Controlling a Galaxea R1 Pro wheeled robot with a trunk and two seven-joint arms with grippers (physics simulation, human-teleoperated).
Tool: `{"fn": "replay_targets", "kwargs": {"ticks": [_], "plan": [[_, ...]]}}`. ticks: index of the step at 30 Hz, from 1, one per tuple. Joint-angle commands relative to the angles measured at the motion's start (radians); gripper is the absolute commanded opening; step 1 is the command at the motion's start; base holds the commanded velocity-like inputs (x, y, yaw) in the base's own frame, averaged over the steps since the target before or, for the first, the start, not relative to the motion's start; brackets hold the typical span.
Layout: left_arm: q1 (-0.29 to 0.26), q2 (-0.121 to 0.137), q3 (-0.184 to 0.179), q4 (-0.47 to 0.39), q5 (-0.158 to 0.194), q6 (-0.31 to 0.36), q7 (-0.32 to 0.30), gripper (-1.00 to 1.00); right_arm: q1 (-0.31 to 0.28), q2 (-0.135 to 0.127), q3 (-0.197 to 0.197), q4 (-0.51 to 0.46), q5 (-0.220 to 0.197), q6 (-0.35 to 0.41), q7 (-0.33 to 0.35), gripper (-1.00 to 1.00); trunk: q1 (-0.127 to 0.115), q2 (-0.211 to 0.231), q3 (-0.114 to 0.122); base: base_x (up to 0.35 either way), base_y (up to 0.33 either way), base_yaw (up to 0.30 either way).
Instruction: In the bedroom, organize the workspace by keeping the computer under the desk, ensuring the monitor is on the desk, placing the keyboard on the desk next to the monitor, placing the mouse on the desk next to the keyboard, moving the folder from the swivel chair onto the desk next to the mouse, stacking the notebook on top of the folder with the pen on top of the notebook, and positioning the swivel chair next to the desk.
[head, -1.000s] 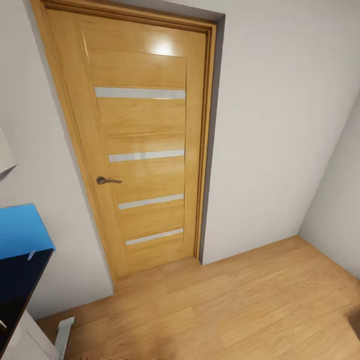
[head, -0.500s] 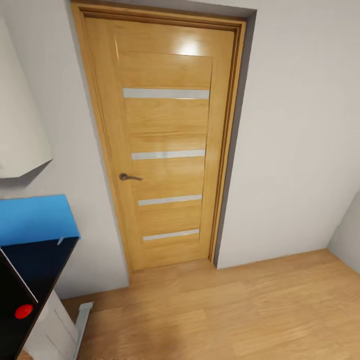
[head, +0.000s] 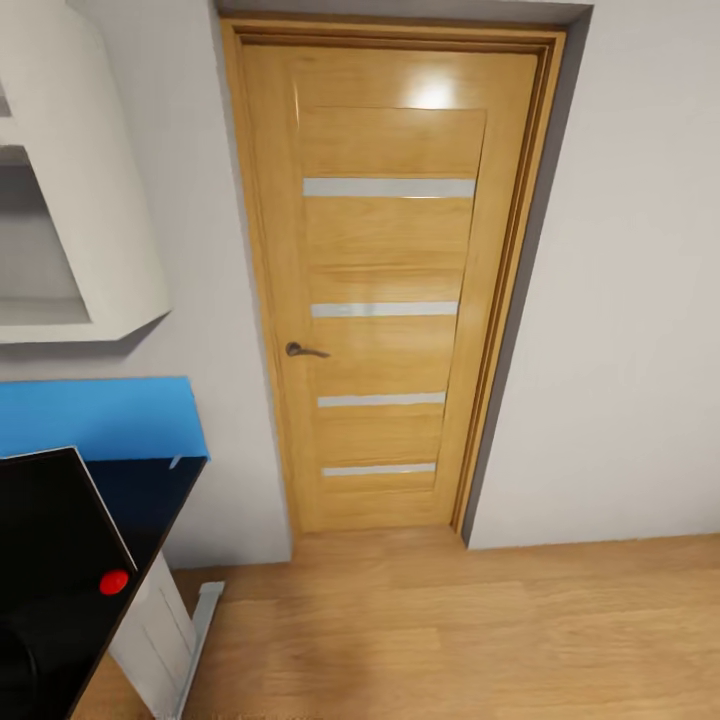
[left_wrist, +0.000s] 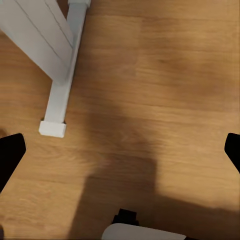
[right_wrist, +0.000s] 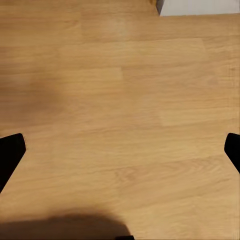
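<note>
No readable text, labels — seemingly none

Black, blunt fingertips (left_wrist: 11, 155) of the left gripper (left_wrist: 120, 155) flank the wood floor (left_wrist: 150, 100); a pale grey rounded housing with a black mount sits between. The right gripper (right_wrist: 120, 152) shows matching black fingertips (right_wrist: 10, 155).

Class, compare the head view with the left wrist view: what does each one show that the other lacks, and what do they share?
Head view alone: a closed wooden door with its lever handle, a white wall shelf, the desk and its blue back panel. Left wrist view alone: the left gripper, its dark fingers spread wide over bare floor. Both: the wood plank floor and a white support leg.
</note>
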Motion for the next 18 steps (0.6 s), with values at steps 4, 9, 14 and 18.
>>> {"fn": "replay_targets", "kwargs": {"ticks": [4, 9, 14, 18], "plan": [[-0.001, -0.002, -0.006, 0.001, 0.008, -0.003, 0.001, 1.00, -0.001, 0.000, 0.000, 0.002, 0.007, -0.003, -0.007, 1.00, 0.001, -0.002, -0.002, 0.000, 0.000, 0.283], [-0.001, -0.003, -0.006, 0.001, 0.008, -0.002, 0.001, 1.00, -0.001, 0.000, 0.000, 0.003, 0.007, -0.003, -0.007, 1.00, 0.001, -0.002, -0.002, 0.000, 0.000, 0.283], [-0.001, -0.003, -0.006, 0.001, 0.008, -0.002, 0.001, 1.00, -0.001, 0.001, 0.000, 0.002, 0.007, -0.003, -0.007, 1.00, 0.001, -0.002, -0.002, 0.000, -0.071, 0.283], [-0.001, -0.003, -0.006, 0.001, 0.008, -0.003, 0.001, 1.00, -0.001, 0.000, 0.000, 0.002, 0.007, -0.003, -0.007, 1.00, 0.001, -0.002, -0.002, 0.000, -0.234, 0.283]]}}
